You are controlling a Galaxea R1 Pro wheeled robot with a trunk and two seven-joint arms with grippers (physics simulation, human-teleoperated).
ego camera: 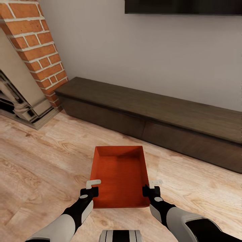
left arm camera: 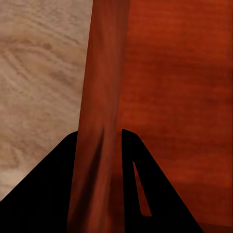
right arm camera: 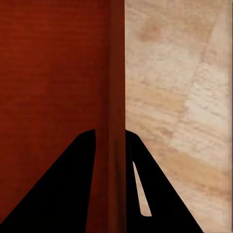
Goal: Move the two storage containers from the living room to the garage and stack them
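Note:
One red-orange storage container [ego camera: 120, 176], an open box without a lid, hangs above the living room's light wood-plank floor [ego camera: 40, 161] in front of me. My left gripper [ego camera: 90, 192] is shut on its left side wall near the near corner, and my right gripper [ego camera: 150, 191] is shut on its right side wall. In the left wrist view the container's wall [left arm camera: 99, 121] runs between the two dark fingers [left arm camera: 53, 194]. The right wrist view shows the opposite wall [right arm camera: 112, 121] pinched between the fingers [right arm camera: 63, 189]. The second container is out of view.
A long low dark wooden cabinet [ego camera: 158, 117] runs along the cream wall ahead. The red-brick fireplace [ego camera: 30, 53] stands at the left, and the black TV [ego camera: 183, 6] hangs at the top edge. Wood floor lies open on both sides of me.

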